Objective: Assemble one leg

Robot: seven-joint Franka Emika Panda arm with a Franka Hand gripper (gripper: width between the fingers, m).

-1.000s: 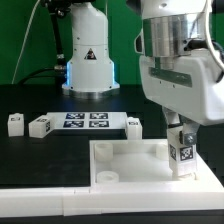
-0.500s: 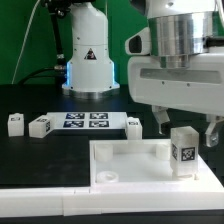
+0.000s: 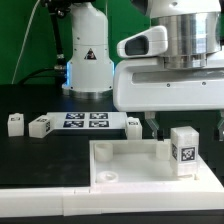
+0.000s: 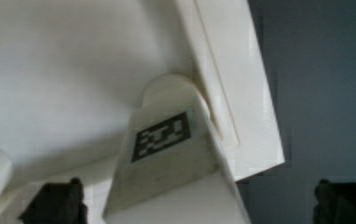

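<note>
Hand [image 3: 186,124] wide open and empty above the leg [image 3: 182,150], which stands upright in the tray [image 3: 120,160] at the exterior view's right; advise retreating straight upward to avoid clipping it.

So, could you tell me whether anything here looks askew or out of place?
Nothing stands out. The leg stands upright at the corner of the tray on the exterior view's right, the open gripper hangs above it, and three loose legs flank the marker board.
</note>
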